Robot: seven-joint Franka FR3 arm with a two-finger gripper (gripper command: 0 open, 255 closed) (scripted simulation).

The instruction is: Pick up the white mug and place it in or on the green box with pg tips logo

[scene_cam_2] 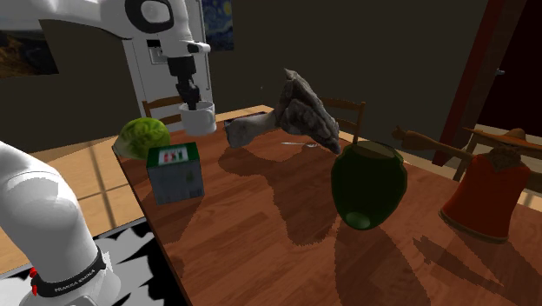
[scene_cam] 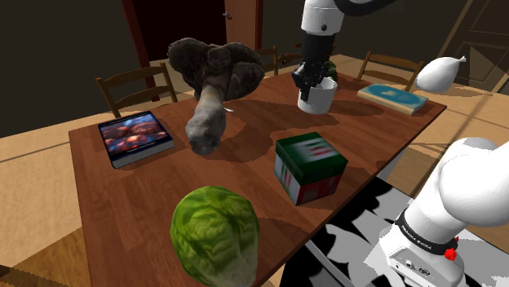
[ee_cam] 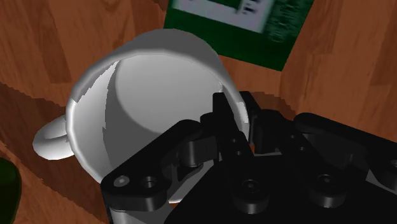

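My black gripper [scene_cam: 310, 81] is shut on the rim of the white mug [scene_cam: 316, 99], which hangs upright in the air above the wooden table [scene_cam: 245, 159]. In the wrist view one finger [ee_cam: 222, 112] is inside the mug [ee_cam: 146, 89] and the other outside, with the handle on the far side from them. The green box [scene_cam: 310, 167] with a white and red label stands on the table below and beside the mug. In the second exterior view the gripper [scene_cam_2: 189, 98] holds the mug [scene_cam_2: 201, 118] above and a little to the right of the box [scene_cam_2: 175, 171]. The box top [ee_cam: 238, 25] shows just beyond the mug.
A big grey-brown mushroom [scene_cam: 214, 81] leans at the table's middle. A lettuce [scene_cam: 214, 232] sits near the front edge, a picture book [scene_cam: 134, 137] at the shoulder view's left, a teal book [scene_cam: 393, 95] at the far right. A dark green vase [scene_cam_2: 369, 182] and chairs [scene_cam: 134, 86] stand around.
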